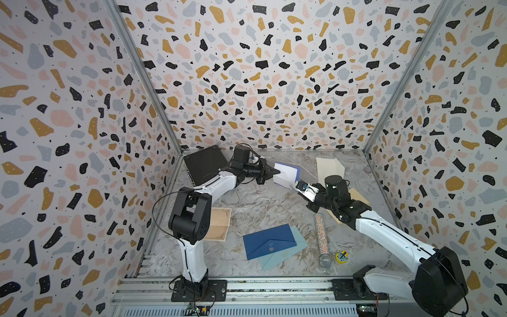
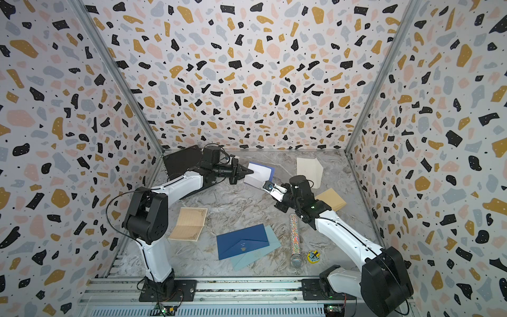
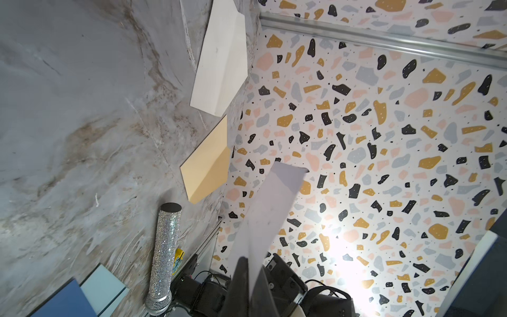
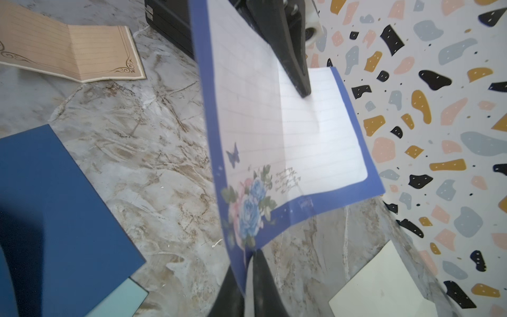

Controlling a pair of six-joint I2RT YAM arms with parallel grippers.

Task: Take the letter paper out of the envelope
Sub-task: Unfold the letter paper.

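Fingers (image 3: 239, 277) of the left gripper (image 1: 277, 172) are pressed together on the left edge of the letter paper (image 1: 286, 175). The sheet is white and ruled, with a blue border and a printed bouquet, and it hangs in the air at upper centre in both top views. Opposite fingers (image 4: 230, 296), those of the right gripper (image 1: 295, 186), pinch the sheet's lower right corner, with only a narrow gap between them in the right wrist view. Held at both ends, the paper hangs clear of the marble tabletop (image 1: 260, 203) and touches no envelope.

Below it, at lower centre of the frame, lies the dark blue envelope (image 1: 270, 241), flat and partly covering a light blue envelope (image 1: 297, 245). To their right lie a glittering tube (image 1: 321, 238) and a small yellow object (image 1: 342, 256). To their left lies a folded tan ruled sheet (image 2: 189, 223). A cream envelope (image 1: 329, 167) and a tan envelope (image 2: 330, 199) occupy the upper right of the table. A black box (image 1: 203, 164) fills the upper left corner.
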